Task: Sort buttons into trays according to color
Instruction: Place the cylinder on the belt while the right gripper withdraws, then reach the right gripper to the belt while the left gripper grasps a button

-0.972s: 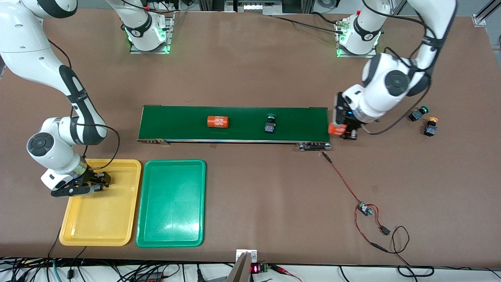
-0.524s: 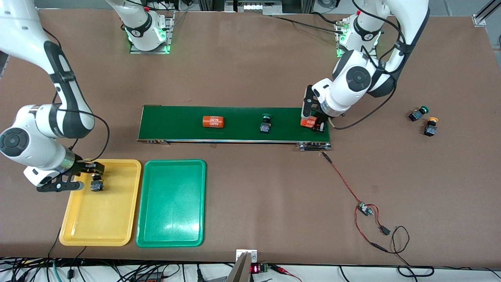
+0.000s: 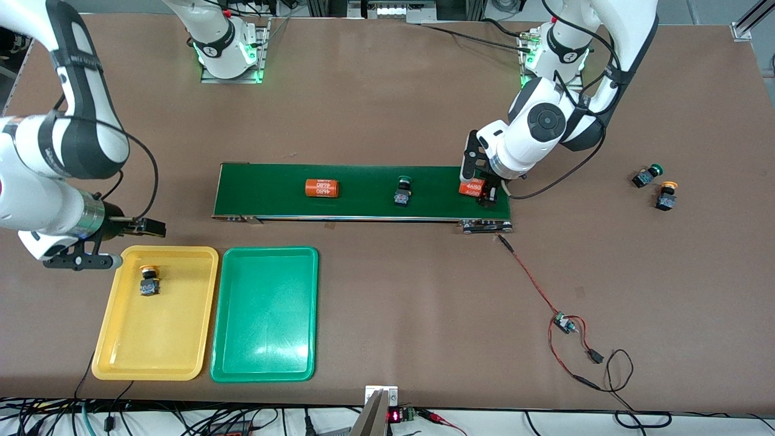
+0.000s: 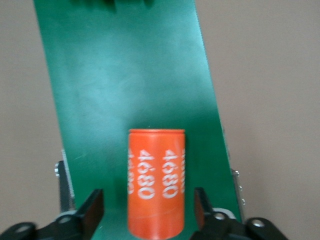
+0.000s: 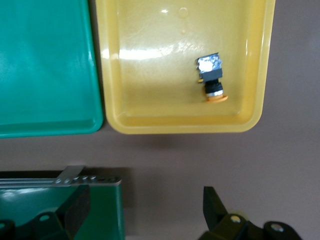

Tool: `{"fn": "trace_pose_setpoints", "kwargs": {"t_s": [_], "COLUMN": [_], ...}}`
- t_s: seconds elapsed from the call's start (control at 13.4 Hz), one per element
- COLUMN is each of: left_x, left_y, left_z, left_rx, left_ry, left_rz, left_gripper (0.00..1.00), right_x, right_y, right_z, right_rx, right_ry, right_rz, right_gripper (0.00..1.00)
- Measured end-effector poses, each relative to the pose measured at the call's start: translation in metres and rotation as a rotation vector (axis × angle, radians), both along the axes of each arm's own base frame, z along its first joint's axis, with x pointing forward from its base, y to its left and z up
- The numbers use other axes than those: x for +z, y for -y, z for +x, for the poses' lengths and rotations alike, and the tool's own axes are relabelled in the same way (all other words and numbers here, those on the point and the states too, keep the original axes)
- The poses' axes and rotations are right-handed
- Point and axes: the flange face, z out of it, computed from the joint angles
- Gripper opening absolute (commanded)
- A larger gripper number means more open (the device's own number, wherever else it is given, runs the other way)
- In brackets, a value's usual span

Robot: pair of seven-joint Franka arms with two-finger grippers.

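Right claw point(image 3: 130, 233) spread wide, empty, above worktop point(image 3: 387, 91) just off yellow tray point(image 3: 121, 357); yellow-capped button point(image 3: 148, 282) in that tray, near claw. Left claw point(image 4: 150, 212) parted, straddling orange cylinder point(image 4: 156, 182) on conveyor belt point(image 3: 363, 209), fingers point(image 4: 92, 210) clear of it.

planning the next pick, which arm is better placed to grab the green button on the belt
Right: its open claw is empty, near the trays. The left claw is open around the orange 4680 cylinder at the belt's end. The green button lies mid-belt.

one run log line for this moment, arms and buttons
right gripper: open, above worktop just off yellow tray | yellow button: in tray | left gripper: open around orange cylinder on belt
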Motion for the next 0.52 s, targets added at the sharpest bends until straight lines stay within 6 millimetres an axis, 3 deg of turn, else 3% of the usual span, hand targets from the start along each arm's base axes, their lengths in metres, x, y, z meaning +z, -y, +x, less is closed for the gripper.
{"fn": "trace_pose_setpoints", "kwargs": {"t_s": [0.15,0.22,0.37,0.52], "left_x": [0.019,0.031,0.052,0.058], "left_y": [-0.011,-0.032,-0.112,-0.192], "left_z": [0.012,0.024,0.054,0.070], "left_rx": [0.032,0.079,0.205,0.277], "left_ry": [0.037,0.059,0.076,0.077], "left_rz": [-0.005,-0.005,0.012,0.041], "left_gripper": [1.00,1.00,1.00,1.00], "right_x": [0.021,0.026,0.028,0.025], "right_y": [-0.038,-0.051,-0.068,-0.080], "right_z": [-0.011,-0.017,-0.026,-0.032], "right_rx": [-0.037,-0.046,-0.076,-0.108], "right_ry": [-0.015,-0.027,-0.073,-0.104], "right_rz": [-0.022,-0.031,-0.048,-0.053], "right_gripper": [1.00,1.00,1.00,1.00]}}
